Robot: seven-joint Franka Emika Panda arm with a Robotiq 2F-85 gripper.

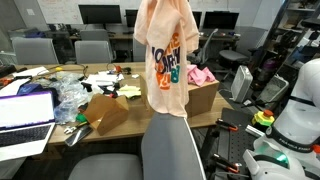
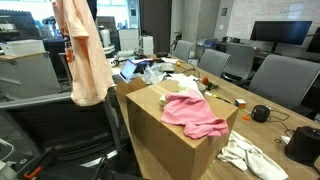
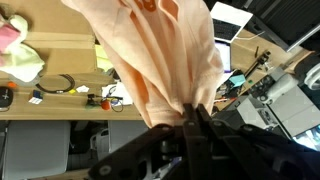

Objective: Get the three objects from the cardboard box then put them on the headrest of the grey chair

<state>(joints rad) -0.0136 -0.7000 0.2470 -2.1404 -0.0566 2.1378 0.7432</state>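
A pale peach-cream cloth (image 1: 165, 55) with a printed pattern hangs full length in the air, seen in both exterior views (image 2: 85, 50). In the wrist view my gripper (image 3: 190, 125) is shut on a bunched end of this cloth (image 3: 165, 60). The cloth's lower edge hangs just above the rounded headrest (image 1: 168, 128) of the grey chair (image 1: 172, 155). The cardboard box (image 2: 170, 135) stands on the table beside it, with a bright pink cloth (image 2: 195, 115) draped on top over its edge. A yellow-green cloth (image 3: 28, 62) lies next to the pink one (image 3: 10, 35). The gripper itself is outside both exterior views.
A smaller brown box (image 1: 105, 110), an open laptop (image 1: 25, 110) and crumpled plastic (image 1: 70, 95) sit on the long table. A white cloth (image 2: 250, 155) and a black round object (image 2: 262, 113) lie past the big box. Grey office chairs (image 2: 280, 75) line the table.
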